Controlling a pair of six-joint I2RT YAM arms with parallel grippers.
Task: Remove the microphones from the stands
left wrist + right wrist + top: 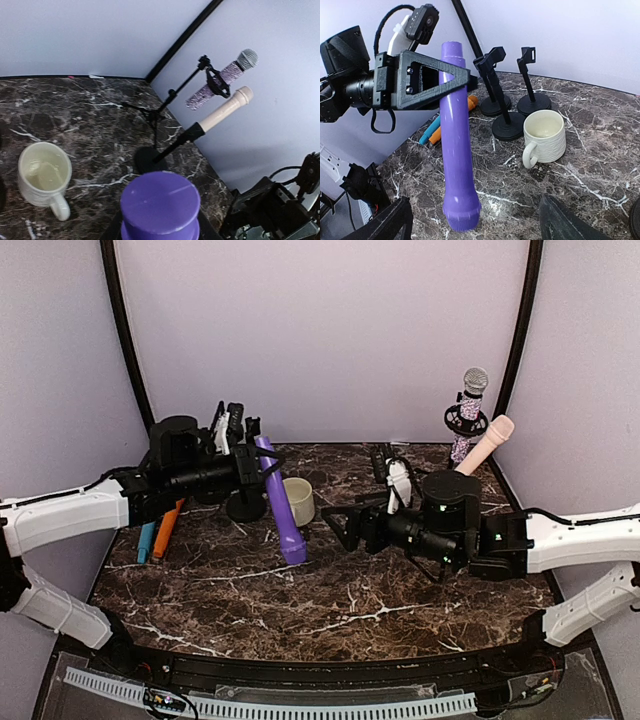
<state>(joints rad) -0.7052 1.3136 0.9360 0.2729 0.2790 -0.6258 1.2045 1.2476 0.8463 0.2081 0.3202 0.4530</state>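
The left gripper (451,76) is clenched around the upper part of the smooth purple cylindrical microphone (456,145), its black triangular fingers (427,75) pressing the barrel from both sides. The purple microphone is out of any stand, held tilted over the dark veined marble table (330,610), its wider lower end well above the surface. The right gripper (333,524) is held high above the table beside that microphone, apart from it, with its fingers (395,220) spread wide and nothing between them. Just behind the purple microphone stands a cream ribbed mug (545,137), and behind it a group of black round-based stands (509,131) with bare clips. An orange pen-like stick (166,530) and a teal one (147,540) lie side by side near the table's left edge. At the far right corner a glittery microphone with a silver mesh head (468,410) sits clipped in a stand, and a pale beige microphone (487,443) leans on another stand just beside it.
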